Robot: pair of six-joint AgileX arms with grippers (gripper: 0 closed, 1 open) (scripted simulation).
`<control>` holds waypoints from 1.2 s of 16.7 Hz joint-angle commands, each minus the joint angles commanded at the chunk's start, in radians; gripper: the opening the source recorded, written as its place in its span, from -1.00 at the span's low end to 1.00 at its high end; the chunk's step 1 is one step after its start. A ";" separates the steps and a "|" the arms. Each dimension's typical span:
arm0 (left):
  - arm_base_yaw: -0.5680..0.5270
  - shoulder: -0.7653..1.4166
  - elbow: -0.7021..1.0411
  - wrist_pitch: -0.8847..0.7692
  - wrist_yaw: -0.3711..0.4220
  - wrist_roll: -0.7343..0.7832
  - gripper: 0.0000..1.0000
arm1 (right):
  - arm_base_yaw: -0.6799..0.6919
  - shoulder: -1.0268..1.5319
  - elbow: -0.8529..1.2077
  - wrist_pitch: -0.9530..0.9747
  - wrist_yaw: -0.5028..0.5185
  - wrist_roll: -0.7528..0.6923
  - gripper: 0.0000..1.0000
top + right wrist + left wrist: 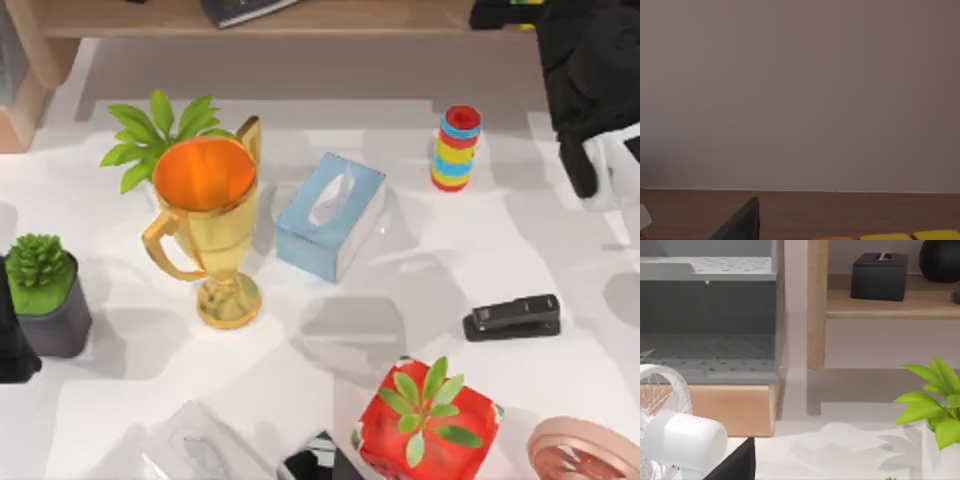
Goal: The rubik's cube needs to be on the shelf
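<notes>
Right gripper (520, 10) at shelf (330, 20) | rubik's cube (910, 236) under it | grip: can't tell | left arm (15, 350) parked, left edge

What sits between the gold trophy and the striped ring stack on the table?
In the top view, the light-blue tissue box lies between the gold trophy and the ring stack, touching neither.

The white table (560, 240) carries a trophy (205, 225), tissue box (330, 215) (blue), stapler (512, 317) and ring stack (456, 148).
</notes>
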 joint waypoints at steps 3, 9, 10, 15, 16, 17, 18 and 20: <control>0.000 0.000 0.000 0.000 0.000 0.000 1.00 | -0.017 -0.069 -0.059 0.078 -0.083 -0.083 1.00; 0.000 0.000 0.000 0.000 0.000 0.000 1.00 | -0.223 -0.274 -0.327 0.325 -0.372 -0.434 1.00; 0.000 0.000 0.000 0.000 0.000 0.000 1.00 | -0.288 -0.303 -0.382 0.362 -0.422 -0.508 1.00; 0.000 0.000 0.000 0.000 0.000 0.000 1.00 | -0.663 -0.402 -0.645 0.492 -0.655 -0.901 1.00; 0.000 0.000 0.000 0.000 0.000 0.000 1.00 | -0.735 -0.410 -0.688 0.504 -0.696 -0.979 1.00; 0.000 0.000 0.000 0.000 0.000 0.000 1.00 | -0.802 -0.413 -0.727 0.510 -0.734 -1.055 1.00; 0.000 0.000 0.000 0.000 0.000 0.000 1.00 | -0.860 -0.411 -0.760 0.511 -0.770 -1.128 1.00; 0.000 0.000 0.000 0.000 0.000 0.000 1.00 | -0.947 -0.386 -0.810 0.495 -0.833 -1.260 1.00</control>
